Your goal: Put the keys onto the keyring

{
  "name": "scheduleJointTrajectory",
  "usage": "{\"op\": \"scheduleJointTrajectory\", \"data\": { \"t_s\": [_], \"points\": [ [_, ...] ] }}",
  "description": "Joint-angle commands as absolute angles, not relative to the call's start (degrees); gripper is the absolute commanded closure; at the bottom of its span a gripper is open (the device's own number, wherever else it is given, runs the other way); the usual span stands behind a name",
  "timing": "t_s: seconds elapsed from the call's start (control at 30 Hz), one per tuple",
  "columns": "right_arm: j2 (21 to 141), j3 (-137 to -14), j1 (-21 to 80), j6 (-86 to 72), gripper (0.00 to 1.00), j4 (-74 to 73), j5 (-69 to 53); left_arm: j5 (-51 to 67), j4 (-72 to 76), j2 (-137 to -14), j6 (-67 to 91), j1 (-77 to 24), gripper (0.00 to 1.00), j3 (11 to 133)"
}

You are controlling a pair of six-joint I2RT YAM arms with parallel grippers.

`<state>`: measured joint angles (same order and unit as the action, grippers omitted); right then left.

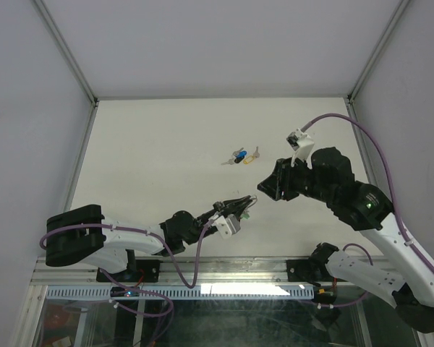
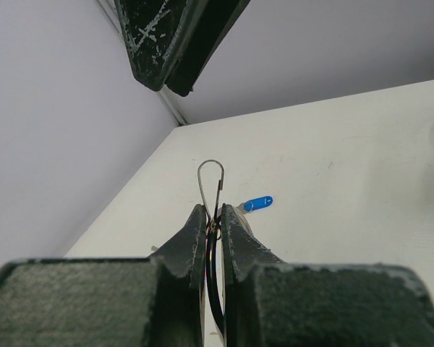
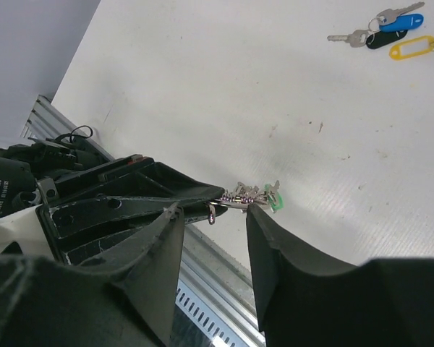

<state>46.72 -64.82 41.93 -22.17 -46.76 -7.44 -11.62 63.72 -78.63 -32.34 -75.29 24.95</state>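
Observation:
My left gripper (image 1: 239,206) (image 2: 213,214) is shut on the keyring (image 2: 211,182). A thin wire loop of it sticks out past the fingertips, and its bunch of keys with a green head (image 3: 275,201) hangs over the table. My right gripper (image 3: 213,217) (image 1: 262,189) stands open just beyond that bunch, its fingers still short of the ring. The loose keys lie together on the table farther back: a blue one (image 1: 239,153) (image 3: 398,22), a yellow one (image 1: 250,159) (image 3: 412,48) and a black one (image 1: 228,161) (image 3: 351,37).
A metal rail (image 1: 224,269) (image 3: 202,271) runs along the near table edge below both grippers. Grey enclosure walls (image 1: 29,108) close off the left, right and back. A purple cable (image 1: 362,134) loops above the right arm.

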Motion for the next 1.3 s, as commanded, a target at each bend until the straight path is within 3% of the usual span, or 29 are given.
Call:
{"op": "scheduleJointTrajectory", "data": {
  "t_s": [0.0, 0.37, 0.57, 0.87, 0.97, 1.1, 1.2, 1.27],
  "points": [
    [48.2, -65.2, 42.3, -20.0, 0.58, -45.5, -9.8, -11.7, 65.5, -76.7, -31.6, -74.9, 1.0, 27.1],
    [52.2, -62.9, 42.3, -18.9, 0.59, -45.1, -16.1, -12.5, 65.3, -76.6, -31.4, -74.8, 1.0, 27.4],
    [52.7, -62.5, 42.3, -19.1, 0.7, -45.0, -17.0, -12.5, 65.1, -76.7, -31.5, -74.8, 1.0, 27.5],
    [53.4, -61.7, 42.3, -19.2, 0.67, -45.4, -18.2, -13.0, 65.3, -76.6, -31.2, -74.8, 1.0, 27.5],
    [53.4, -61.7, 42.3, -19.2, 0.75, -45.4, -18.3, -13.2, 65.4, -76.5, -31.2, -74.8, 1.0, 27.5],
    [53.4, -62.0, 42.3, -19.4, 0.97, -44.8, -18.5, -13.3, 65.4, -76.6, -31.0, -74.8, 1.0, 27.5],
    [53.4, -62.1, 42.3, -19.7, 1.0, -44.4, -19.0, -13.7, 65.7, -76.7, -30.7, -74.8, 0.99, 27.4],
    [53.5, -62.1, 42.3, -19.8, 1.0, -44.3, -19.1, -14.1, 66.4, -76.7, -30.5, -74.7, 0.9, 27.4]
  ]
}}
